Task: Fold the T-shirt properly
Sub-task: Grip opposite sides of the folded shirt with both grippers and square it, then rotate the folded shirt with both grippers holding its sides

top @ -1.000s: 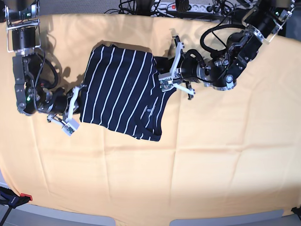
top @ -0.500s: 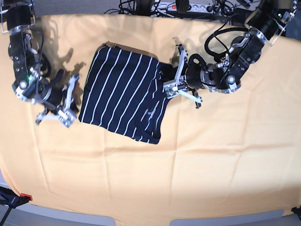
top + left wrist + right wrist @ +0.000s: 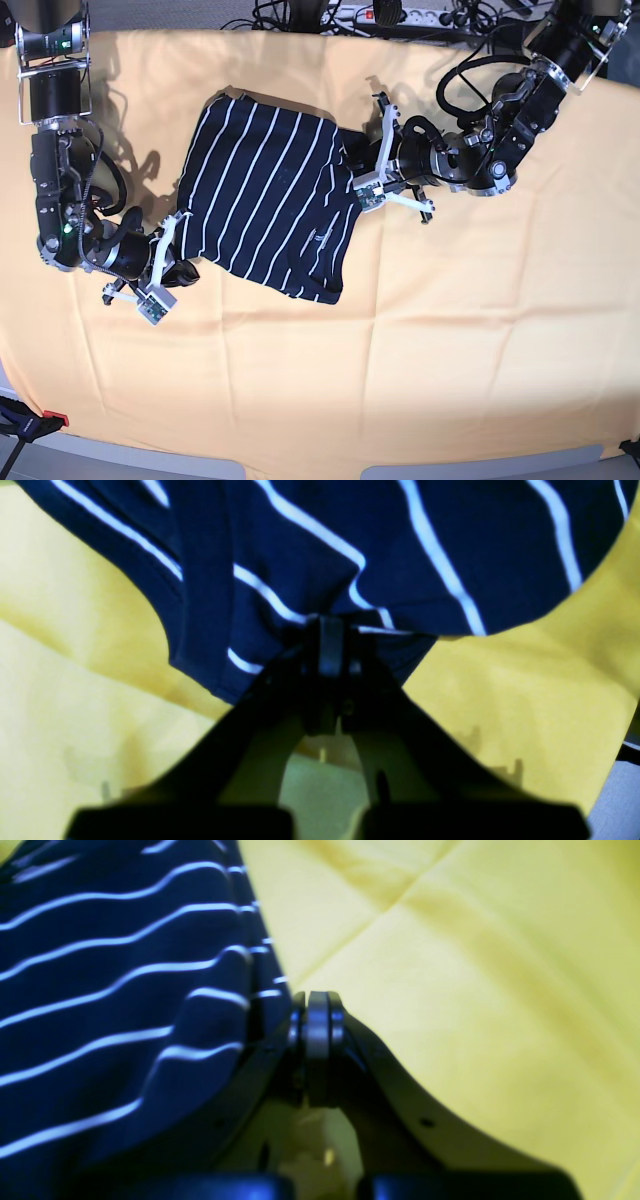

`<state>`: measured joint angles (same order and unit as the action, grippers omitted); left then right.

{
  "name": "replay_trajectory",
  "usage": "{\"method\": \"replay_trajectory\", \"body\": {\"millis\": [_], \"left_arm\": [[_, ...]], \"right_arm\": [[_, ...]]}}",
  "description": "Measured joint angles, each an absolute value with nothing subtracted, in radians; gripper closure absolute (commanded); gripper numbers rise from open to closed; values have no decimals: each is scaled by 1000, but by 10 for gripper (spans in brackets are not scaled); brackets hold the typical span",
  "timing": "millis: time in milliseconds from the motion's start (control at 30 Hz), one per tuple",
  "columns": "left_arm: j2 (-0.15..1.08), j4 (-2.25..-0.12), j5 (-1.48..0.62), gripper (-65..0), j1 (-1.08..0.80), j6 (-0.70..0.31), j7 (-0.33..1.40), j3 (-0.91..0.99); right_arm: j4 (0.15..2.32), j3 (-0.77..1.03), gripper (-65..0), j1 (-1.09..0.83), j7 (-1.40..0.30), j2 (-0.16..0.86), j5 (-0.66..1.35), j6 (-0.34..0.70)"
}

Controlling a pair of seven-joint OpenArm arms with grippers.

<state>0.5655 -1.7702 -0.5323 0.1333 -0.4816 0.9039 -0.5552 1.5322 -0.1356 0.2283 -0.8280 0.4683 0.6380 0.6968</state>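
1. The T-shirt (image 3: 265,195) lies folded on the desk's yellow-orange cloth (image 3: 450,320).
2. Left pincer (image 3: 330,630) — closed, pinching the T-shirt's edge.
3. Right pincer (image 3: 316,1005) — closed on nothing, just beside the T-shirt's opposite edge.

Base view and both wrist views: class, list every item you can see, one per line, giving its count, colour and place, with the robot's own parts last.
T-shirt: one, dark navy with thin white stripes, lying partly folded on the cloth between the two arms.
Table cloth: one, yellow-orange, creased, covering the whole work surface.
Power strip: one, pale with a red switch, at the far edge among black cables.
Cables: a tangle, black, beyond the cloth's far edge.
Left gripper: one, black, shut on the T-shirt's edge.
Right gripper: one, black, shut beside the T-shirt's edge; whether it pinches fabric cannot be told.
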Motion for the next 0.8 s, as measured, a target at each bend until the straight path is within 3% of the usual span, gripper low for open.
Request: {"method": "replay_trajectory", "body": {"millis": [133, 567, 800], "left_arm": [[566, -1770, -532, 0, 133, -482, 904, -555], [566, -1773, -402, 0, 142, -551, 844, -557], [566, -1768, -221, 0, 162, -467, 751, -567]], "right_arm": [[1532, -136, 0, 215, -940, 469, 747, 696], [1719, -140, 0, 23, -959, 571, 795, 693], [1740, -138, 0, -64, -955, 582, 782, 690]]}}
